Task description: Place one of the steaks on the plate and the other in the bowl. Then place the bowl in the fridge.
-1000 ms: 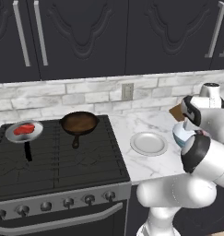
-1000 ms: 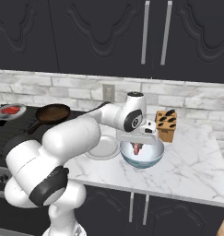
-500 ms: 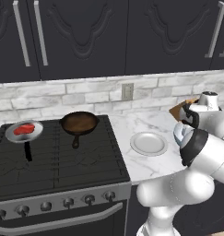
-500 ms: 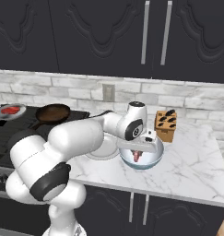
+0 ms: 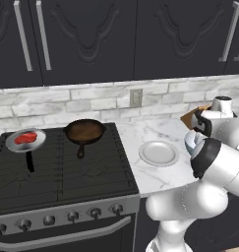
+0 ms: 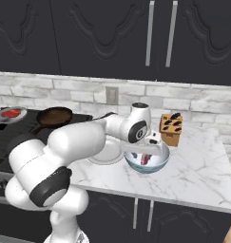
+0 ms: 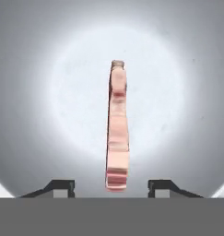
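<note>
One steak (image 7: 117, 129) stands on edge inside the white bowl (image 7: 49, 92), between the fingertips (image 7: 62, 185) of my gripper (image 7: 111, 186). The gripper is open and neither tip touches the meat. From the right base view, my gripper (image 6: 144, 151) reaches down into the bowl (image 6: 157, 163) on the marble counter, with the steak (image 6: 145, 159) red inside it. The pale plate (image 5: 159, 153) (image 6: 106, 154) lies bare just left of the bowl. The other steak (image 5: 26, 138) (image 6: 11, 113) rests in a grey pan on the stove. The fridge is out of view.
A dark skillet (image 5: 85, 131) (image 6: 54, 115) sits on the stove's back burner beside the grey pan (image 5: 13, 145). A wooden knife block (image 6: 170, 129) stands just behind the bowl. Dark cabinets hang above the brick backsplash.
My hand has come down into the bowl with the steak, and the jaws have opened off it.
</note>
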Controlling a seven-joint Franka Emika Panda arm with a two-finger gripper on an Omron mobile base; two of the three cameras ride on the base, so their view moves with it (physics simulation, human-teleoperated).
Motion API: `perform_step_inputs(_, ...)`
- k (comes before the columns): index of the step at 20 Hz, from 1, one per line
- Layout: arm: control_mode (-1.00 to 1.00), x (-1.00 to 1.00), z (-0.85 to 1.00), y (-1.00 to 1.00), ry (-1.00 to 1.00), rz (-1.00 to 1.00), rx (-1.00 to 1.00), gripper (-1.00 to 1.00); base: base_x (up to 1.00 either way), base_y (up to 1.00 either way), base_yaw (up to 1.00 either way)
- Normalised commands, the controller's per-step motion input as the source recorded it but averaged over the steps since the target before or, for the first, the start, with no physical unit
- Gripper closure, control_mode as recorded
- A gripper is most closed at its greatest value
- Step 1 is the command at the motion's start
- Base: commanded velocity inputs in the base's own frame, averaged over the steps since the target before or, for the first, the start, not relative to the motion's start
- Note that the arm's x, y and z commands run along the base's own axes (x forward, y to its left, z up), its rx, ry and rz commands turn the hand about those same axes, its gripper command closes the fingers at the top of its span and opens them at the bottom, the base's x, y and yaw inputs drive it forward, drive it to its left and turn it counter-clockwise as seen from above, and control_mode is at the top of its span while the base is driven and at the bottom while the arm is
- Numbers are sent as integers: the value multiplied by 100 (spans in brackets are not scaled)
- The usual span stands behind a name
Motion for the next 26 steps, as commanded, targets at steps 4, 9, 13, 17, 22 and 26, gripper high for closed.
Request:
perform_step_inputs(4,-100,-7,59,19,0,0,-11,-100,0,0,0)
perform_step_inputs(9,-100,-65,63,18,-11,0,-4,-100,0,0,0)
perform_step_inputs(13,-100,-97,31,31,-21,0,0,-100,0,0,0)
perform_step_inputs(17,-100,-82,31,82,-23,0,0,-100,0,0,0)
perform_step_inputs(22,-100,-56,27,100,-6,-2,0,-100,0,0,0)
perform_step_inputs(26,-100,-24,15,100,4,-2,0,-100,0,0,0)
